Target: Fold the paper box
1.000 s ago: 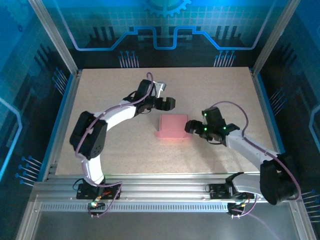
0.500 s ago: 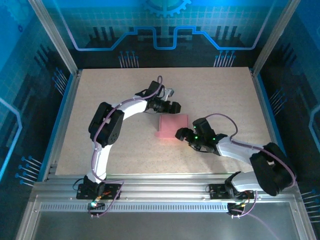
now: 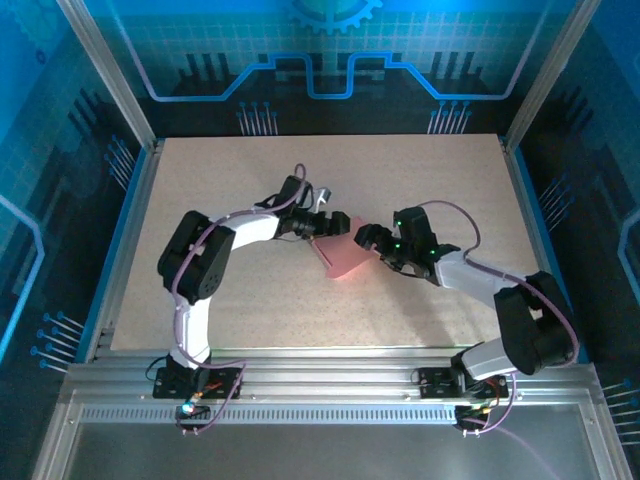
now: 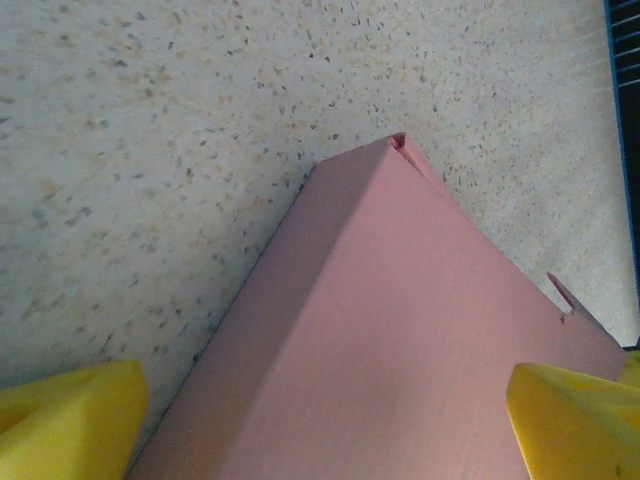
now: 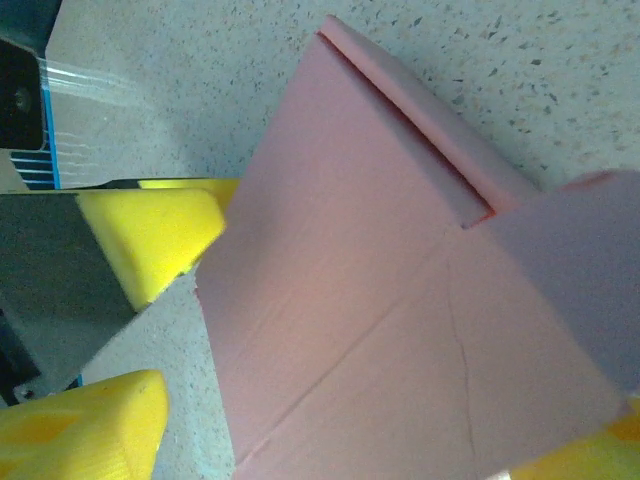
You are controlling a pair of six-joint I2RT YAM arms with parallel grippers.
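Note:
The pink paper box lies at the middle of the table, turned cornerwise. My left gripper is at its far left corner, open. In the left wrist view the box spans the gap between the two yellow fingertips, reaching both; the left gripper stands wide. My right gripper is at the box's far right corner, open. The right wrist view shows the box with creases and a raised flap, between my right gripper's fingers, a strip of table left of it.
The speckled table is fenced by aluminium posts and blue panels. The left arm's finger touches the box's edge in the right wrist view.
The box has turned from lying square to cornerwise. My left gripper came down onto its far corner. The right gripper swung in to the box's right side.

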